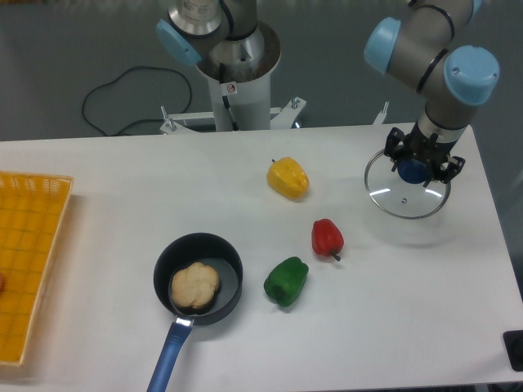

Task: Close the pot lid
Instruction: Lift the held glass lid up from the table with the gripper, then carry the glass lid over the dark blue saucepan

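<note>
Fixed camera, your only view: the gripper sits at the right rear of the white table, fingers down on either side of the blue knob of the lid; the fingers look pinched onto that knob, though you see them only from above; the lid is a clear glass disc with a thin metal rim, and it is lifted clear of the table.

The pot stands well apart from the lid, at the front left of centre, uncovered, its blue handle running toward the front edge; a pale round piece of bread lies inside it.

Between pot and lid you have three peppers: a green pepper just beside the pot's right side, a red pepper near it, a yellow pepper further back.

A yellow basket lies at the left edge.
</note>
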